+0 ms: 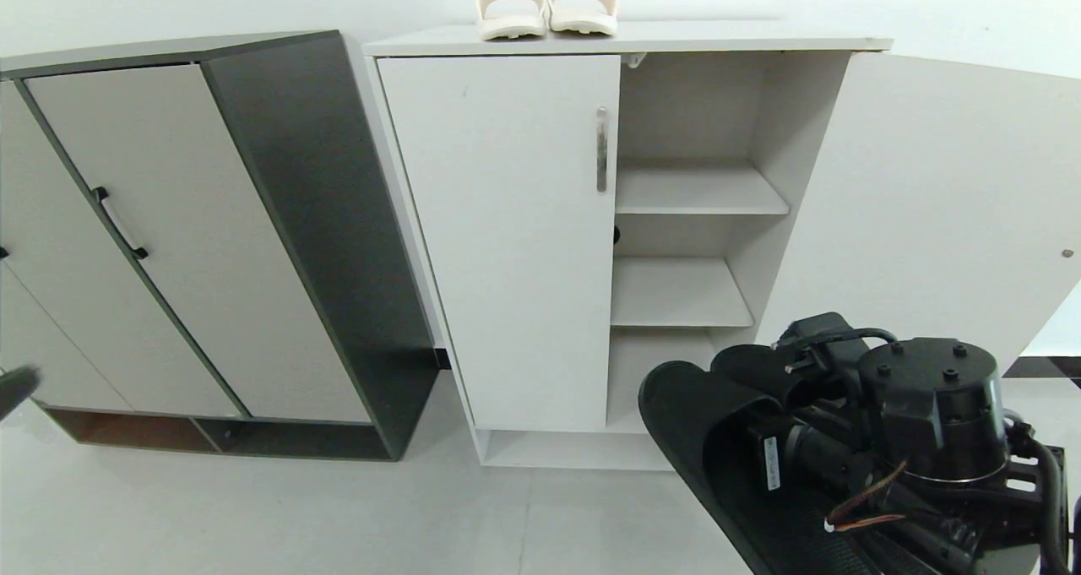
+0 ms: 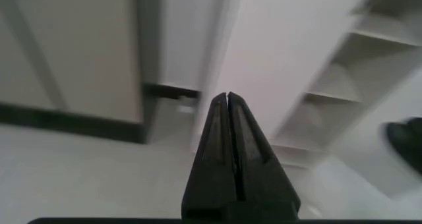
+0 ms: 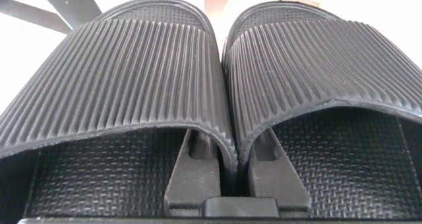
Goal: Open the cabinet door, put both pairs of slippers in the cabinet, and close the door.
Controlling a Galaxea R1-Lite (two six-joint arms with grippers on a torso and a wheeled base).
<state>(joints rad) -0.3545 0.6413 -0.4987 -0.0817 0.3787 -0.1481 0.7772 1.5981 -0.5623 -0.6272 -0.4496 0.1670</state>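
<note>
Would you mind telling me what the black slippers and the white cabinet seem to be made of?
The black slippers look like matte moulded rubber or foam: ribbed straps, textured footbeds. The white cabinet is probably smooth laminated board: flat matte panels, thin shelves.

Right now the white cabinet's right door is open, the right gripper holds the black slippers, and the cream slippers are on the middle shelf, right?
Not the shelf: the head view shows the cream slippers on top of the white cabinet. Its right door is open, and the right gripper does hold the black slippers.
</note>
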